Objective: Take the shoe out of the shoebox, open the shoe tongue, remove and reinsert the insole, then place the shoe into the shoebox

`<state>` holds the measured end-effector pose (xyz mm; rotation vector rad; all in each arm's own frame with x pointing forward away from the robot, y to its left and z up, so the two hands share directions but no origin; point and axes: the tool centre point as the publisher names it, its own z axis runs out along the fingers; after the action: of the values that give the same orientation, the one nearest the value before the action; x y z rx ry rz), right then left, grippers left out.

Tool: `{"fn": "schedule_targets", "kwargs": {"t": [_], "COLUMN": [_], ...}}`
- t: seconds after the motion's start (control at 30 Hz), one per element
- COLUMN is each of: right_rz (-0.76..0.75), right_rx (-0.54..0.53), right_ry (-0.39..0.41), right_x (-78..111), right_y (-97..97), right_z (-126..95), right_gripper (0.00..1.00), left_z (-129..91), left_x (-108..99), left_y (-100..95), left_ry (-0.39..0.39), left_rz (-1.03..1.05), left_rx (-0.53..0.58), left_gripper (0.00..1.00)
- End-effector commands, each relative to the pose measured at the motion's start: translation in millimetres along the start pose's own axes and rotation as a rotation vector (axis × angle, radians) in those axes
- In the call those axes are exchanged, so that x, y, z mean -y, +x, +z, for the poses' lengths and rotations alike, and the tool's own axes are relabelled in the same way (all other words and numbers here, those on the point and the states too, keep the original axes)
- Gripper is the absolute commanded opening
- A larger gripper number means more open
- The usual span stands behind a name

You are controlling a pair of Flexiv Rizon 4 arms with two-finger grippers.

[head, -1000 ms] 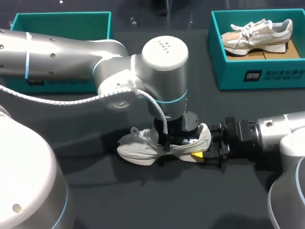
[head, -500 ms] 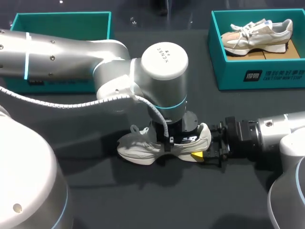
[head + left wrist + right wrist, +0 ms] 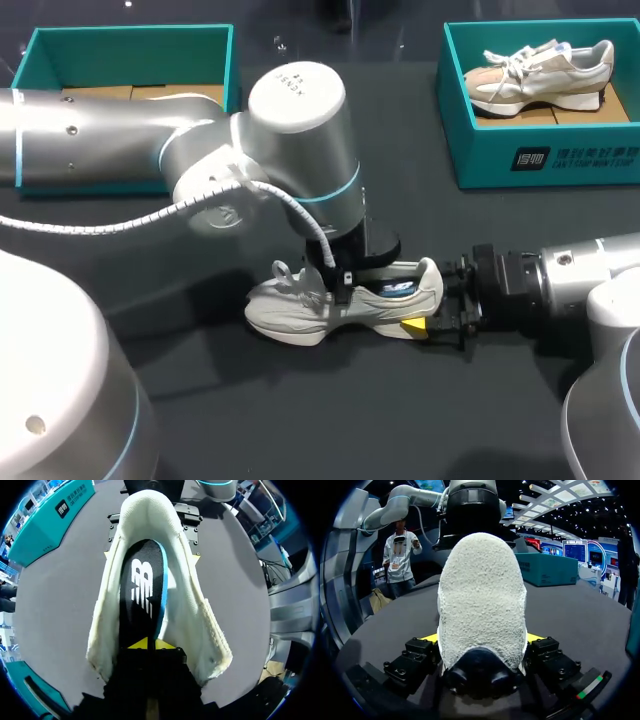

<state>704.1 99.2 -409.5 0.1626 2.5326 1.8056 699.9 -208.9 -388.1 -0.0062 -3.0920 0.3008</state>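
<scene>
A white shoe [image 3: 300, 310] lies on its sole on the dark table, toe to the left. My right gripper [image 3: 428, 325] holds its heel from the right; in the right wrist view the heel [image 3: 482, 595] fills the gap, with a yellow tip against each side. My left gripper [image 3: 350, 285] comes down into the shoe's opening. In the left wrist view its yellow tips [image 3: 148, 644] are pressed together on the near end of the black, blue-edged insole [image 3: 142, 590], which stands tilted inside the white collar [image 3: 195, 615].
A teal shoebox [image 3: 540, 150] at the back right holds a second beige and white shoe [image 3: 540, 70]. Another teal box [image 3: 130, 40] at the back left shows only its cardboard floor. My left arm's big elbow [image 3: 300, 140] hangs over the table's middle.
My left gripper has shut on the insole inside the shoe. The left arm has swung leftward, uncovering the shoe's opening with the blue insole edge. The right arm and the shoe stay put.
</scene>
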Motion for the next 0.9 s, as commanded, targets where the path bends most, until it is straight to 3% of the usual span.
{"fn": "schedule_targets", "kwargs": {"t": [0.03,0.9], "right_rz": [0.001,0.001], "right_rx": [0.0,0.0], "right_ry": [0.006,0.006], "right_x": [-0.4,-0.4], "right_y": [0.7,0.7], "right_z": [1,1], "right_gripper": [0.0,0.0], "left_z": [-9,-30], "left_x": [-11,-10], "left_y": [-1.8,-1.0], "left_ry": [0.061,0.24], "left_rz": [-0.001,-0.057], "left_rx": [-0.024,-0.15], "left_gripper": [0.0,0.0]}}
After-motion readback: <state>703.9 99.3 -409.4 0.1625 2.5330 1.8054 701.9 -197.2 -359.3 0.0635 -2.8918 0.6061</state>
